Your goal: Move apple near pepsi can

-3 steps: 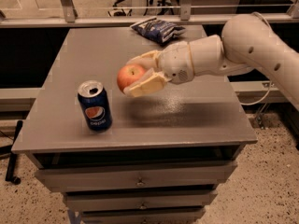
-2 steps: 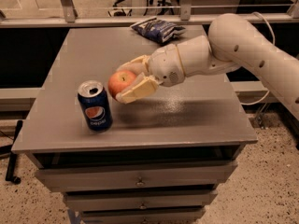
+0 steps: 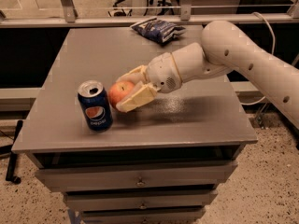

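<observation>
Camera view: one apple [image 3: 119, 90] in pincer [image 3: 123, 94] beside one pepsi can [image 3: 95, 107]

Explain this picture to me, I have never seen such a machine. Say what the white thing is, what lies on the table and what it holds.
The white thing is a robot arm reaching in from the right of the picture. At its end is a two-finger claw, closed around an orange-red apple. The single camera looks down on a grey table with drawers below; where the camera is mounted I cannot tell. On the table stands an opened blue pepsi can, and the apple is held just beside it, low over the tabletop. At the far edge lies a blue-and-white snack bag, away from the claw.
</observation>
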You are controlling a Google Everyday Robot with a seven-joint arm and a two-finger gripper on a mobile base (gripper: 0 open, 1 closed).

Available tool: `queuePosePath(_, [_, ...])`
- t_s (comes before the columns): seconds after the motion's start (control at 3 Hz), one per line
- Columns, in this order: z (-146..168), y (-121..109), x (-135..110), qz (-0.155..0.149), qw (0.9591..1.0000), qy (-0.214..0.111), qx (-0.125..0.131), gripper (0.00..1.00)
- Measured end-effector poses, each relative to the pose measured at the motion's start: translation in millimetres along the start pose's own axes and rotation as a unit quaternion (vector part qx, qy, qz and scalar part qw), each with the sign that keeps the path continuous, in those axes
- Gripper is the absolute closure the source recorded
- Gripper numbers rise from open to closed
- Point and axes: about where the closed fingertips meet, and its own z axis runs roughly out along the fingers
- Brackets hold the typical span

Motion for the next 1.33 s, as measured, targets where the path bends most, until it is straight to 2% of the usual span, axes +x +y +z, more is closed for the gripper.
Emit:
queuePosePath(0.33, [9.3, 6.0, 14.5, 0.036, 0.9989, 0.011, -0.027, 0.77])
queuePosePath(0.67, [14.6, 7.1, 17.8, 0.048, 0.9978, 0.016, -0.042, 0.53])
queuePosePath(1.0, [17.2, 9.3, 20.1, 0.052, 0.9972, 0.018, -0.05, 0.3])
queuePosePath(1.33, [10.8, 10.8, 16.9, 0.046, 0.9975, 0.024, -0.048, 0.0])
